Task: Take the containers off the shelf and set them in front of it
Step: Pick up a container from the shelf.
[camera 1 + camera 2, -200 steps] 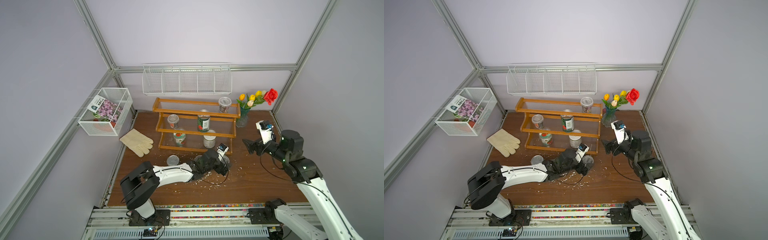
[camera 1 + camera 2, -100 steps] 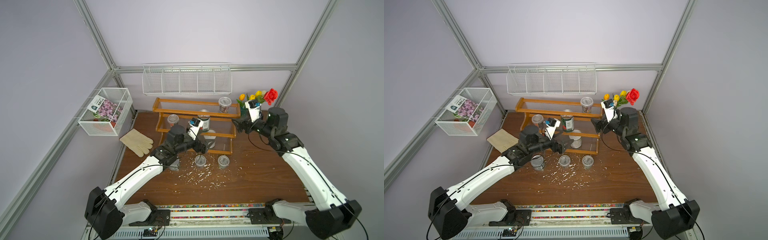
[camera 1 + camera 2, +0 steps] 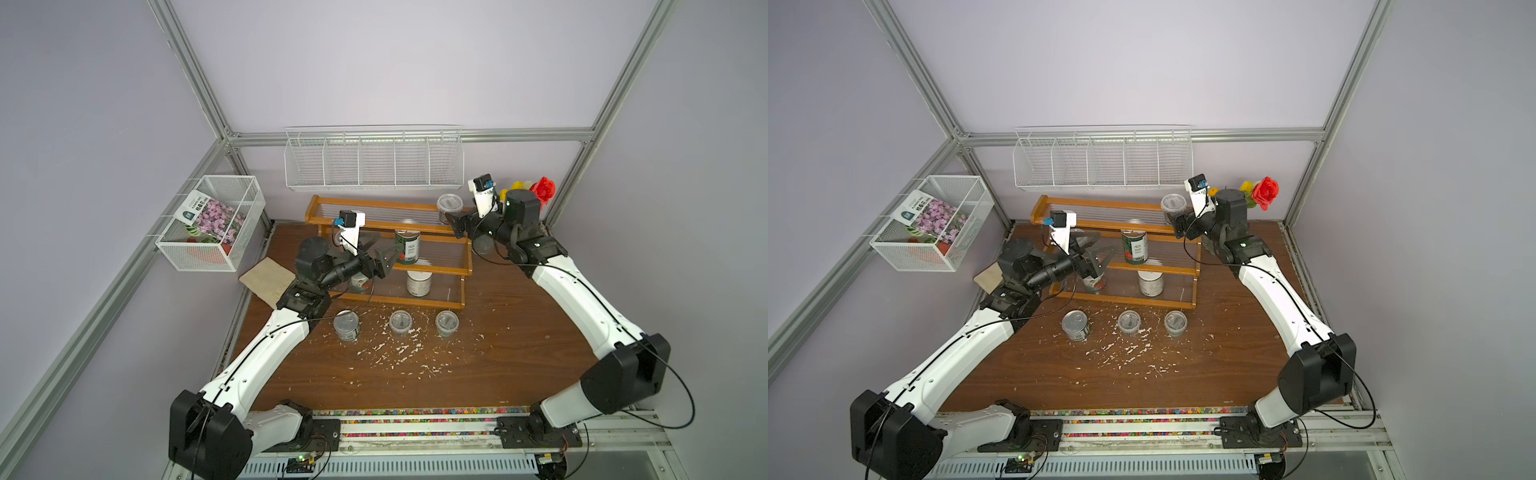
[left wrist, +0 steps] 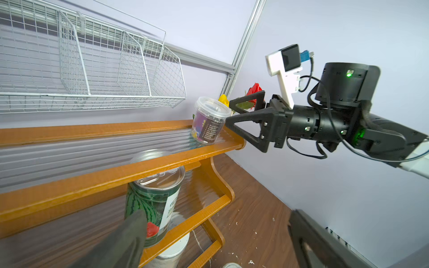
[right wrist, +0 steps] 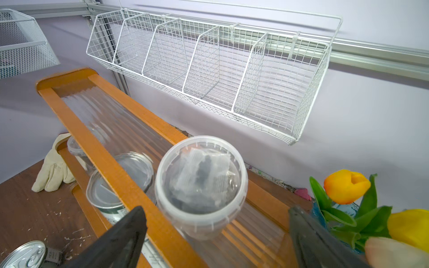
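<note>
Left gripper [image 3: 390,243] lifted to can [image 3: 407,248], jaws apart

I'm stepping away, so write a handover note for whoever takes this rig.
Left gripper: open, at the watermelon-label tin can on the orange wooden shelf's middle tier.
Right gripper: open, at the top tier's clear lidded plastic cup.
Done: silver tin can, two clear cups on the table in front.
Remaining: those two, another middle-tier cup, bottom-tier white jar and red-labelled jar.
</note>
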